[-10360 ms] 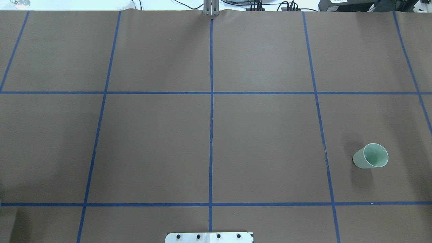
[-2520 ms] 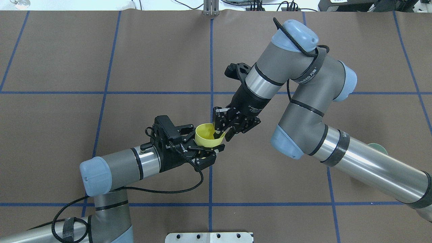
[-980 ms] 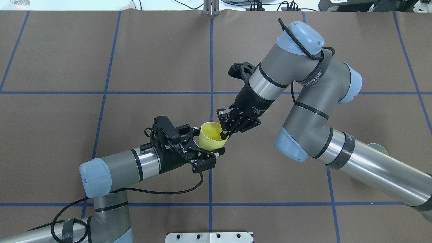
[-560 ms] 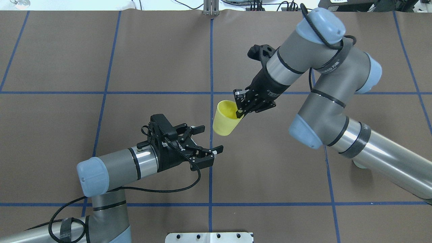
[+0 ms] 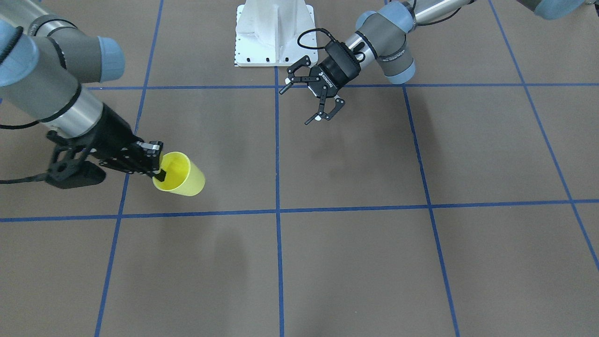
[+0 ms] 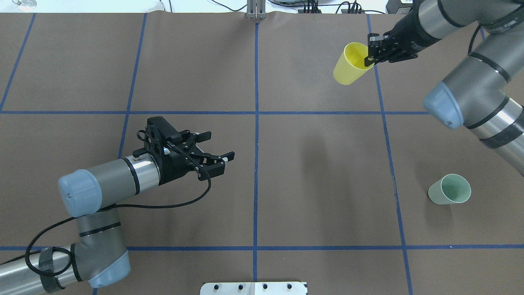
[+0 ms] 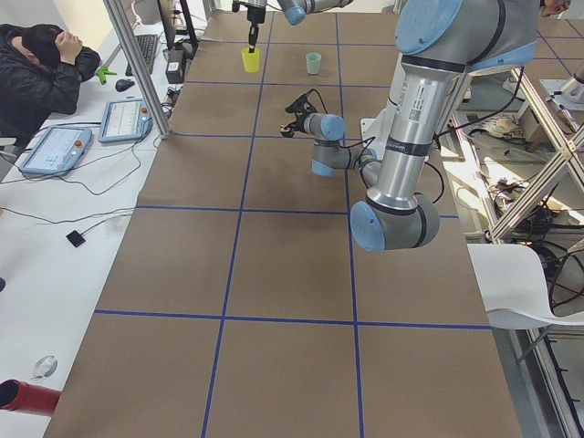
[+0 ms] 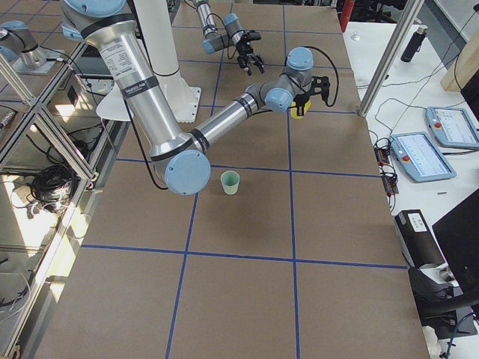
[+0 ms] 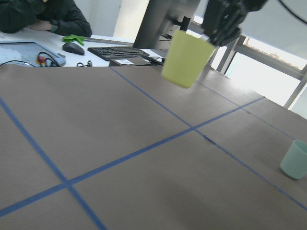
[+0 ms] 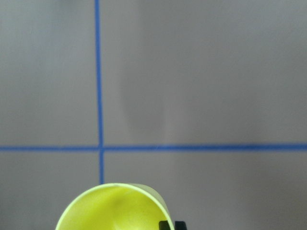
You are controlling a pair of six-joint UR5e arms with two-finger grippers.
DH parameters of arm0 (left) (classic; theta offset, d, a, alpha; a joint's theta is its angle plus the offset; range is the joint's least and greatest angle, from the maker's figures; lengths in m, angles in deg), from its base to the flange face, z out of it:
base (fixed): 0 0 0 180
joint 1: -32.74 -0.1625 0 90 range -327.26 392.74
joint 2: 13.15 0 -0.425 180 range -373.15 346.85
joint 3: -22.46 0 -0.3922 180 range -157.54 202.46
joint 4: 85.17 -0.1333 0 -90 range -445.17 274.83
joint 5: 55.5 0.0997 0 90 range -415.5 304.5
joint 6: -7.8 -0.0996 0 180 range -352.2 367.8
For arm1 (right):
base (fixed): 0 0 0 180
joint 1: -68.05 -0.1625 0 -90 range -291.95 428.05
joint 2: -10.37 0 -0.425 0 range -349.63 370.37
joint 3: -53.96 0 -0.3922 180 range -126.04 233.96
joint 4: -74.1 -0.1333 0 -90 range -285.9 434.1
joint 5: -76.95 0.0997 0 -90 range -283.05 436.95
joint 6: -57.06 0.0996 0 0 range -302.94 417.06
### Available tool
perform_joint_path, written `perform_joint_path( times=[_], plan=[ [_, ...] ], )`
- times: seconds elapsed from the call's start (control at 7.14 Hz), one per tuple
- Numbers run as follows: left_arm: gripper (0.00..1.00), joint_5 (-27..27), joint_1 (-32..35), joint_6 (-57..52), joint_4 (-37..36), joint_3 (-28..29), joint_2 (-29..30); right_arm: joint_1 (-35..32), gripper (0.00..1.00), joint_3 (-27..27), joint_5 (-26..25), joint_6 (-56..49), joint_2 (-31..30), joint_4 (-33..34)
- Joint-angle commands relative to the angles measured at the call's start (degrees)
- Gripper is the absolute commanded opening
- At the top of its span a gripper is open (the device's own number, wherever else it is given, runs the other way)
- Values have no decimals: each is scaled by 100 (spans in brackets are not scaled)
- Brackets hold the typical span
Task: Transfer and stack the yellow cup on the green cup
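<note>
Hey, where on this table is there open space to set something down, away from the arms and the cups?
On the table, the centre squares between the left gripper and the green cup are bare, as is the far-left corner square. Busiest is the far right, where the right gripper holds the yellow cup and its arm hangs overhead.

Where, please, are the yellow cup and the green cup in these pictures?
yellow cup point(image 6: 346, 72): overhead exterior view, on its outer side wall.
green cup point(image 6: 451, 190): overhead exterior view, inside its open mouth.
</note>
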Motion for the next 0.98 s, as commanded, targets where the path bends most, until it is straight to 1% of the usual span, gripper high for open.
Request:
perform_joint_path(
  times=[0.0, 0.14, 0.28, 0.42, 0.56, 0.7, 0.84],
  plan=[
    [100, -1127, 1052, 33, -1245, -487, -471, -206, 0, 940, -306, -1084, -1143, 251],
    [100, -1723, 1614, 24, -2139, -734, -621, -144, 0, 1354, -578, -1461, -1828, 261],
    [100, -2564, 2333, 7, -3035, -806, -640, -179, 0, 1593, -668, -2074, -2443, 261],
    [100, -3330, 3062, -89, -3732, -798, -632, -188, 0, 1743, -669, -2237, -2911, 252],
    [100, -3712, 3513, -281, -4034, -780, -649, -162, 0, 1988, -651, -2256, -3307, 252],
    [100, -3916, 3866, -336, -4307, -763, -771, -109, 0, 2200, -573, -2256, -3616, 252],
    [100, -3918, 3956, -675, -4336, -728, -816, -30, 0, 2323, -494, -2256, -3793, 252]
  ],
)
